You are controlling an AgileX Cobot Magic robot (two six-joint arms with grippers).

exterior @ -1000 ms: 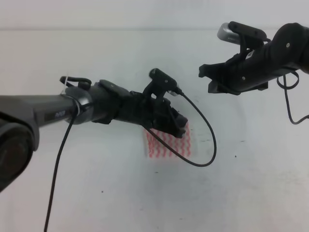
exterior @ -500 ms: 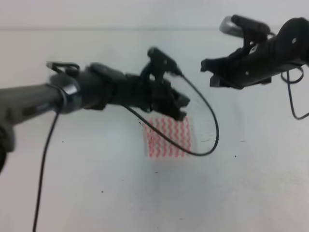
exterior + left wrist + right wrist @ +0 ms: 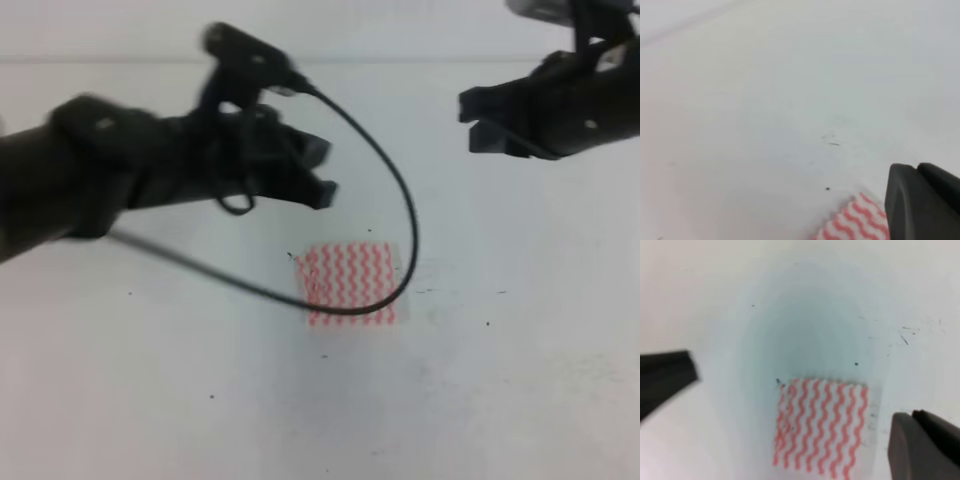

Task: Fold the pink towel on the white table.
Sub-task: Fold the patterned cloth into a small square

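Note:
The pink towel point(image 3: 350, 285) lies flat on the white table point(image 3: 200, 400) as a small folded rectangle with nothing holding it. It also shows in the right wrist view point(image 3: 820, 427), and one corner shows in the left wrist view point(image 3: 855, 224). My left gripper point(image 3: 322, 170) hangs blurred above and to the upper left of the towel, jaws apart and empty. Only one of its fingers point(image 3: 922, 200) appears in its wrist view. My right gripper point(image 3: 478, 118) is high at the upper right, open and empty.
The left arm's black cable point(image 3: 405, 240) loops down over the towel's right and lower edges. A dark blurred shape point(image 3: 665, 380) enters the right wrist view from the left. Small dark specks point(image 3: 488, 323) dot the table.
The left arm has risen and swung up and to the left, uncovering the whole towel. The right arm has drawn back up and to the right. The towel has stayed put.

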